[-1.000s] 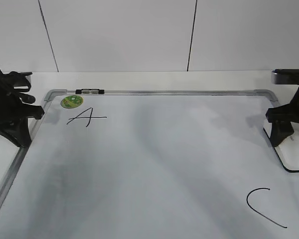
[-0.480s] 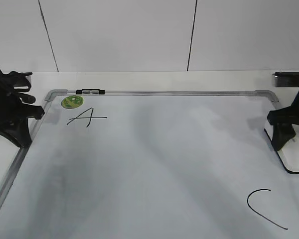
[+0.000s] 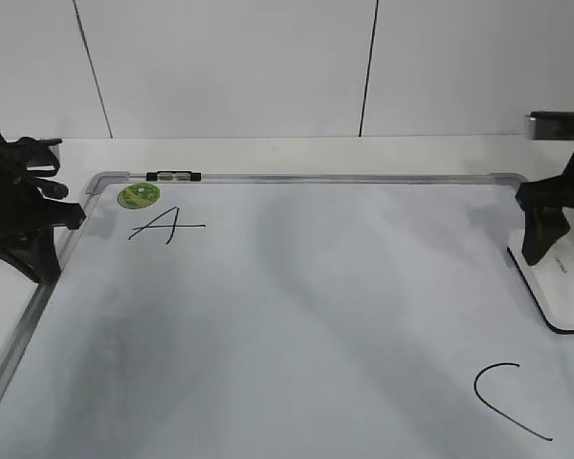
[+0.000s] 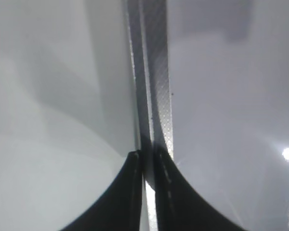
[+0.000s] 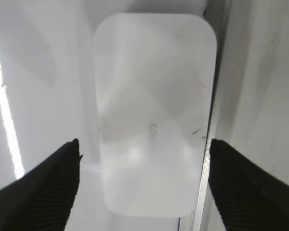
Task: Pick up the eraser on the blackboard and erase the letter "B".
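Note:
The blackboard [image 3: 316, 287] is a white board with a grey frame; it bears a black "A" [image 3: 165, 226] and "C" [image 3: 507, 397]. No letter "B" shows on it. The white eraser [image 3: 569, 296] lies flat at the board's right edge. My right gripper [image 3: 562, 251] hovers just above it, open. In the right wrist view the eraser [image 5: 154, 110] lies between and beyond the gripper [image 5: 144, 151] fingers, untouched. My left gripper [image 3: 29, 229] rests at the board's left edge; in the left wrist view it [image 4: 147, 156] is shut over the frame [image 4: 156, 86].
A small green round sticker [image 3: 139, 195] sits near the board's far left corner, with a black clip [image 3: 173, 176] on the far frame. The board's frame [image 5: 209, 144] runs right beside the eraser. A white wall stands behind the table.
My right gripper has risen a little above the eraser, which stays put on the board. The left arm has not moved.

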Robot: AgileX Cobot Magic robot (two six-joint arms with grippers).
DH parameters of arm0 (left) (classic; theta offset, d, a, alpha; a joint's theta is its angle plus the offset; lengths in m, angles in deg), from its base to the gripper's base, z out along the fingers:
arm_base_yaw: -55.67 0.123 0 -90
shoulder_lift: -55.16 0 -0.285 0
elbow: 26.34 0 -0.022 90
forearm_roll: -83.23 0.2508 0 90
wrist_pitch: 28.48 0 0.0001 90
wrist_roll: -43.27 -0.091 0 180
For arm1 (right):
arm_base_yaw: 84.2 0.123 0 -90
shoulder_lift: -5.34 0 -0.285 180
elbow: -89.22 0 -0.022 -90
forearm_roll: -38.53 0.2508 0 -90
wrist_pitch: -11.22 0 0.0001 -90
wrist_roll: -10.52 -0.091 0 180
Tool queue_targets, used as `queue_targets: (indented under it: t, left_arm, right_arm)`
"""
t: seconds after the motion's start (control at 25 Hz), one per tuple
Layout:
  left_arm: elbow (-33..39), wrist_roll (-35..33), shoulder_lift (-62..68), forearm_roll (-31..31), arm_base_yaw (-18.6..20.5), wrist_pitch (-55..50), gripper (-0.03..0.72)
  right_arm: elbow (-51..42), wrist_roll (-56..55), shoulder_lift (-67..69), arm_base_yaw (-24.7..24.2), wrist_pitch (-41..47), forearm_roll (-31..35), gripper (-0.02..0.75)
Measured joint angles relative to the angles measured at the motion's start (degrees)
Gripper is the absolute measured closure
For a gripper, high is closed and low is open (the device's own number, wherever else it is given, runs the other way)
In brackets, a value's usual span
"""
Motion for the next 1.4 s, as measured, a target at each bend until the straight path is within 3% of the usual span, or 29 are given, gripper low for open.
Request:
queue_targets:
  t: [0.36,0.64,1.4]
  left_arm:
    - [0.0,0.0,0.0,-0.2,0.0,0.0,0.663]
    - [0.0,1.6,0.0,-0.2,0.0,0.0,0.663]
    - [0.0,5.3,0.0,0.8,0.0,-1.0,0.666]
  right_arm:
    - [8.5,-0.8,-0.3,0.0,4.3,2.3,0.113]
    - [8.7,-0.9,-3.7,0.0,4.7,5.1,0.141]
    - [8.7,-0.9,-15.4,0.0,5.5,4.5,0.146]
